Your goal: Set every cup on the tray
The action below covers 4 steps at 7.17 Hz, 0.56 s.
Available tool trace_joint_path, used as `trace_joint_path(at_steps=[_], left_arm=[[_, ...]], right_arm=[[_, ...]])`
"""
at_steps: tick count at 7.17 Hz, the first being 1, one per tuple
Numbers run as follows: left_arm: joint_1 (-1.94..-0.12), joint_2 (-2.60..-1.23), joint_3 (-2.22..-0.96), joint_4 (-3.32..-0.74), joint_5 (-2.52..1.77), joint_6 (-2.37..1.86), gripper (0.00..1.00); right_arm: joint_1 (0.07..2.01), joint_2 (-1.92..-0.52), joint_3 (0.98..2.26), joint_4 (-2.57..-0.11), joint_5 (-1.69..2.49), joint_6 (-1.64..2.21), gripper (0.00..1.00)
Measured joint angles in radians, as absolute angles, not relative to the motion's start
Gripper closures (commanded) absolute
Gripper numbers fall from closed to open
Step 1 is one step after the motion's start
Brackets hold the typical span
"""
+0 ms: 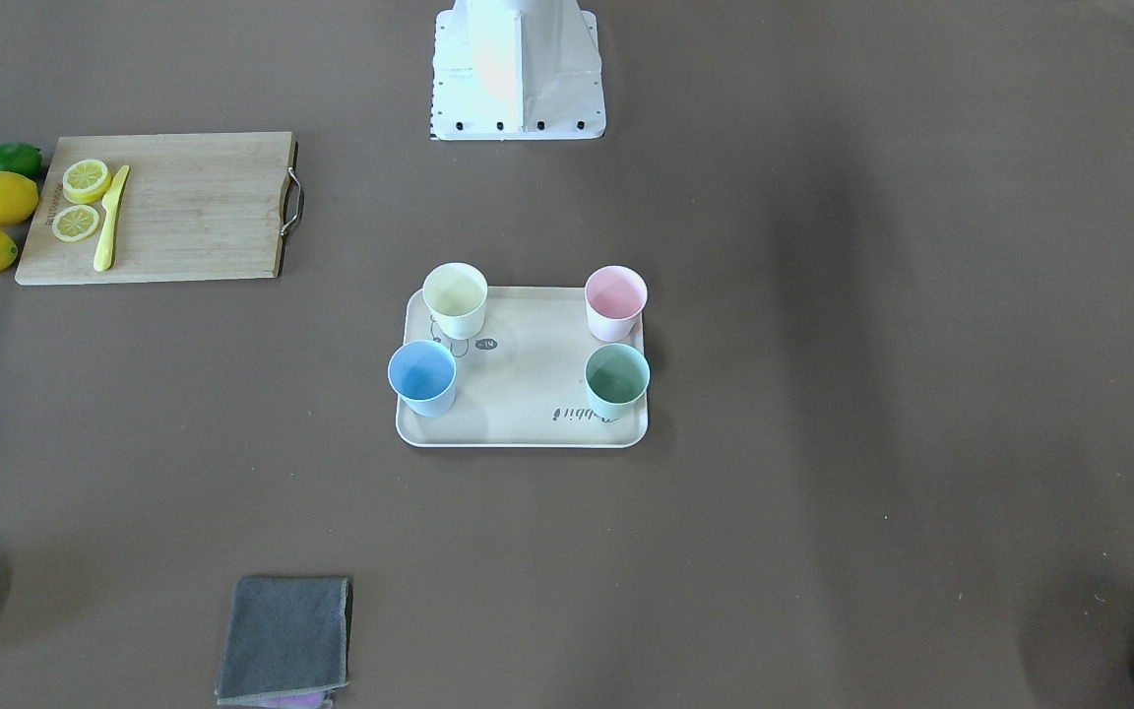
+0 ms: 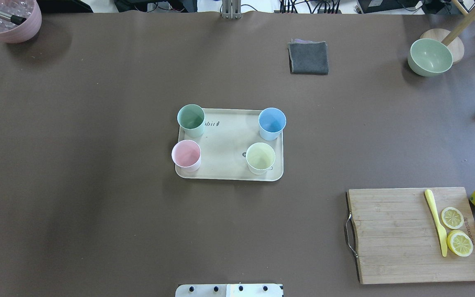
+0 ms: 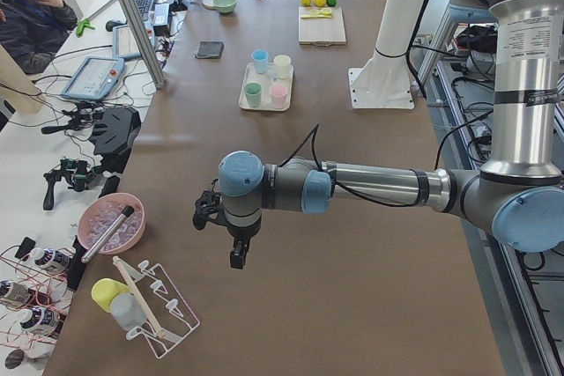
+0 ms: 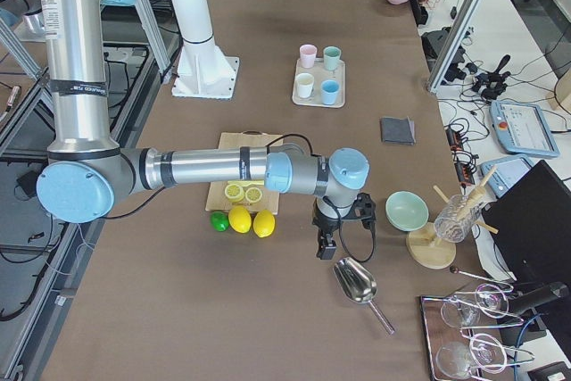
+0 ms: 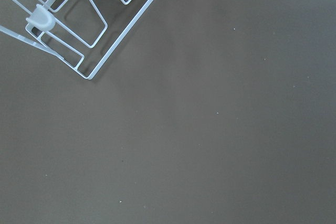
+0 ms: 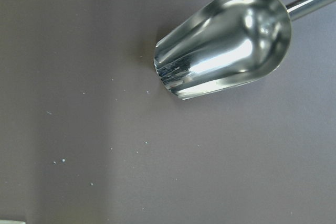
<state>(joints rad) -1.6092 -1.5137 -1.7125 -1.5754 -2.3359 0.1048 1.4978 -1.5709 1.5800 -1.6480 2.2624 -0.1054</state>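
All four cups stand upright on the cream tray [image 2: 225, 152] at the table's middle, one near each corner: mint green [image 2: 191, 119], light blue [image 2: 272, 123], pink [image 2: 186, 154], pale yellow [image 2: 260, 157]. The tray [image 1: 528, 364] also shows in the front-facing view. My left gripper [image 3: 236, 257] hangs over bare table far from the tray, near a wire rack. My right gripper [image 4: 326, 247] hangs near a metal scoop at the other end. Both show only in side views, so I cannot tell whether they are open or shut.
A bamboo cutting board [image 2: 410, 235] holds lemon slices and a yellow knife, with whole lemons beside it. A grey cloth [image 2: 308, 57], a green bowl [image 2: 430, 57] and a pink bowl [image 2: 8, 18] sit along the far edge. The metal scoop [image 6: 226, 40] and the wire rack [image 5: 79, 19] lie below the wrists.
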Motion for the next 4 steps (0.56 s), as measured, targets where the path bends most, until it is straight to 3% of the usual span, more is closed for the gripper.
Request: trace_joint_path(at_steps=[4], left_arm=[[-1.609, -1.492, -1.696, -1.583, -2.374, 0.111, 0.02]], right_arm=[[1.548, -1.580, 1.540, -1.580, 2.277, -0.104, 0.00]])
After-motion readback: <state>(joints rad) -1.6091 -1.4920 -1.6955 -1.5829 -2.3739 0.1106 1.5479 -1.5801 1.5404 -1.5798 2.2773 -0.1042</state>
